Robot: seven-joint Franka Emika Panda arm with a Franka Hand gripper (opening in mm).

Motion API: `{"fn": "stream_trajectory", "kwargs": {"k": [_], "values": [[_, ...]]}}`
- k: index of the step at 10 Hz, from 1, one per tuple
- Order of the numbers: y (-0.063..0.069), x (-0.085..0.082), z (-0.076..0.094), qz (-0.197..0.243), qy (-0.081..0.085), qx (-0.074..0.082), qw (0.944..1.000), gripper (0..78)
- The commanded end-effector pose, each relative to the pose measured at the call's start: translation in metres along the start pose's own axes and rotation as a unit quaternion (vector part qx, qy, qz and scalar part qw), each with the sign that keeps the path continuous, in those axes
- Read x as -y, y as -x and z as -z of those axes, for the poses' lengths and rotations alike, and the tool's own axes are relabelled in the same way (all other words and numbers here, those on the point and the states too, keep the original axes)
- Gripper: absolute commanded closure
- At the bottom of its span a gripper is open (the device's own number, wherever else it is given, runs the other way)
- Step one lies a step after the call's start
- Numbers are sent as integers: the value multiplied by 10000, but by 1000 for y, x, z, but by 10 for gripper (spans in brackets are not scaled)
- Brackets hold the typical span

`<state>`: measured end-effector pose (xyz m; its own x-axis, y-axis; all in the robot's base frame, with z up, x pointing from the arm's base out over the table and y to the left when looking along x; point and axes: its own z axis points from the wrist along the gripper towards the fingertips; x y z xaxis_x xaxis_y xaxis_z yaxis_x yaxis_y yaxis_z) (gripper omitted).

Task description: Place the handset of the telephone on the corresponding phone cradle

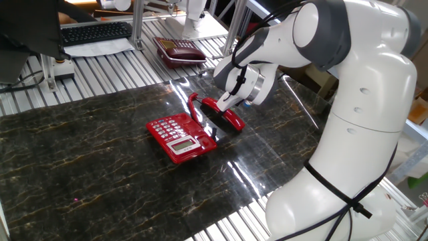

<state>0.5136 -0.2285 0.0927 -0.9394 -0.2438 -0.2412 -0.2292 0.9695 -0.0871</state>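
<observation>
Small bright red desk telephone (176,137) at frame centre, cradle strip (204,134) empty. Just behind, right: glossy red plastic bar handset (226,114) on dark marble tabletop (100,167), corded. Light, stiff, slippery; grip mid-bar. Gripper (221,100) at handset; jaw state unclear.

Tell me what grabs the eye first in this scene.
The big white robot arm fills the right side, its gripper reaching down to the red handset on the dark marbled table. Just left of it sits the bright red telephone. A darker maroon phone lies behind on the metal slats.
</observation>
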Motion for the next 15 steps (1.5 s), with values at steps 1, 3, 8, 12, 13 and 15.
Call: {"fn": "stream_trajectory", "kwargs": {"k": [1,3,8,12,13,15], "values": [[2,1,2,-258,193,-397,9987,1],[2,1,2,-353,214,-511,9978,1],[-1,-1,-11,-148,139,-421,9989,1],[-4,0,-12,-35,121,-326,9994,1],[-4,0,-12,-32,97,-252,9996,1],[-4,1,-13,-13,92,-208,9997,1]]}}
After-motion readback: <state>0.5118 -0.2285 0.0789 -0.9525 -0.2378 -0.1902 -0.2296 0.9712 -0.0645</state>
